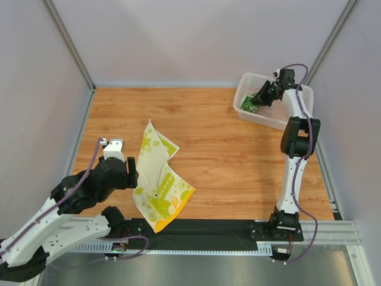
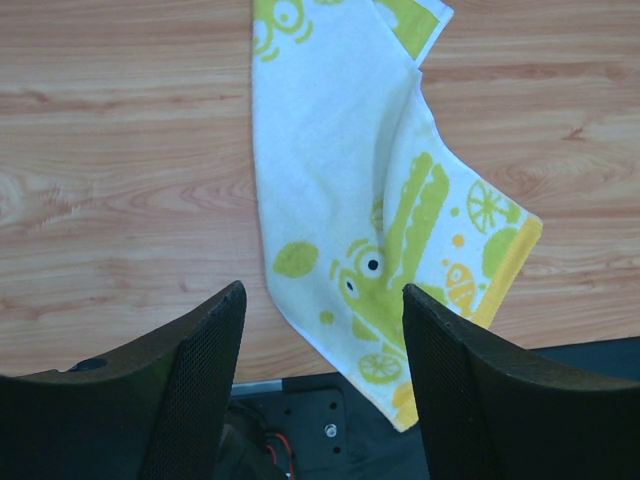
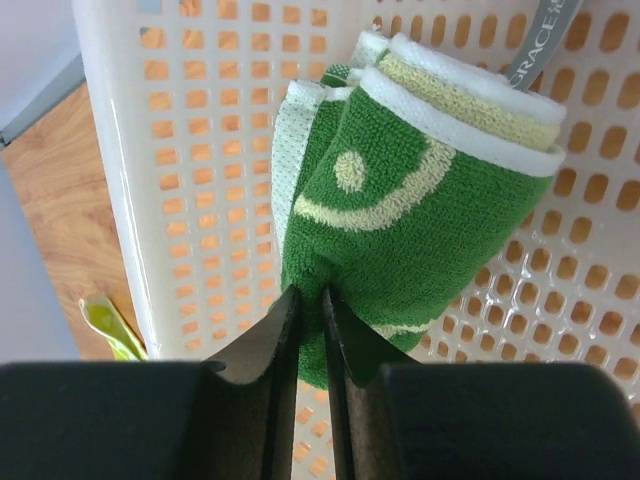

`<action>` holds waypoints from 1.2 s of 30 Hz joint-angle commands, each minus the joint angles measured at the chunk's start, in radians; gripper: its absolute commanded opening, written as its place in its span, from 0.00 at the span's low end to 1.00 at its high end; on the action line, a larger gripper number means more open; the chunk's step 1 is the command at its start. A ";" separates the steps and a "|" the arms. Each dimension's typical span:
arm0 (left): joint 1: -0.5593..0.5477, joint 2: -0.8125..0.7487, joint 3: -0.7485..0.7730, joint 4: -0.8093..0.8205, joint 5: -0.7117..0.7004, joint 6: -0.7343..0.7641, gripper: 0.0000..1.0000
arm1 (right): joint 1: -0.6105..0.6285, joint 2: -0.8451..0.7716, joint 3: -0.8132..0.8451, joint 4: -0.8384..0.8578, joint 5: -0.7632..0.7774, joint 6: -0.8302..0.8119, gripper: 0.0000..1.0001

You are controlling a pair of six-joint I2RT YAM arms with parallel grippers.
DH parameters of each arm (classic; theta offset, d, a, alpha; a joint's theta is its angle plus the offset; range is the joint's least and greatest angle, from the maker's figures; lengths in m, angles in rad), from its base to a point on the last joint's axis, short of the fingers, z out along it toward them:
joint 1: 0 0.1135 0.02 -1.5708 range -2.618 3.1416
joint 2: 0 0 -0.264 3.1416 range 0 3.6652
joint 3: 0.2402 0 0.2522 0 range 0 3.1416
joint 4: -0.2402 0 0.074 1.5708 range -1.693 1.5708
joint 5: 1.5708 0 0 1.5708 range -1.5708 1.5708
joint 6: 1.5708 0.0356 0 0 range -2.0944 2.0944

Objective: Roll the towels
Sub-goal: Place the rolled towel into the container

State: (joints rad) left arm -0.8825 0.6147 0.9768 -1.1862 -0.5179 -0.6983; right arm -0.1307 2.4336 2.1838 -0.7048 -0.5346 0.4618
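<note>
Right pincer [image 1: 257,98], top view: reaches into the white perforated basket [image 1: 271,122] at the far right corner of the worktop [image 1: 226,155], down at the green towel [image 1: 249,105] inside.
Left pincer [image 1: 132,173], same view: hangs beside the left edge of the cream-yellow towel [image 1: 158,185]. This towel lies loosely spread near the front, well apart from the basket, with its far corner folded over and its near corner on the black strip [image 1: 208,229].

Left wrist view: the left pincer stands wide and holds nothing. The cream-yellow towel lies below and between its fingers [image 2: 190,400], creased along the middle.

Right wrist view: jaws narrow and almost together, nipping the lower fold of the green towel, which is bunched in layers against the basket wall [image 3: 200,150]. How much cloth they hold is hard to tell.

Step in hand, as judged: settling the green towel in the basket.
Handling notes:
- Press the cloth down without dragging it, since terry loops could snag in the perforations.
- A thin nip may slip, so move slowly.
- Flatten the yellow towel's folded corner first, or the roll will likely come out lopsided.
</note>
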 commanded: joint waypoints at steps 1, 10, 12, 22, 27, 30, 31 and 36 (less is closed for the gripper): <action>0.005 -0.006 0.000 0.004 -0.017 -0.004 0.71 | 0.017 0.065 0.105 0.022 -0.004 0.049 0.15; 0.007 -0.001 0.000 -0.001 -0.022 -0.009 0.71 | 0.072 0.199 0.241 -0.013 0.093 0.037 0.11; 0.007 -0.003 0.000 -0.001 -0.024 -0.010 0.71 | 0.082 0.214 0.272 -0.038 0.131 0.031 0.11; 0.007 -0.012 0.002 -0.007 -0.025 -0.017 0.71 | 0.091 0.210 0.278 -0.056 0.193 0.003 0.23; 0.007 -0.020 0.000 -0.006 -0.027 -0.017 0.71 | 0.082 0.070 0.208 -0.009 0.190 -0.003 0.49; 0.007 -0.024 0.000 -0.007 -0.025 -0.018 0.70 | 0.074 0.012 0.194 -0.013 0.185 -0.003 0.54; 0.007 -0.027 0.000 -0.007 -0.025 -0.018 0.70 | 0.072 0.001 0.188 -0.016 0.185 -0.003 0.54; 0.007 -0.036 0.000 -0.007 -0.025 -0.020 0.70 | 0.069 -0.060 0.146 -0.041 0.182 -0.017 0.56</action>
State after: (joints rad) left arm -0.8818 0.5900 0.9768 -1.1908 -0.5262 -0.7124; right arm -0.0559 2.4657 2.3501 -0.7277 -0.3649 0.4679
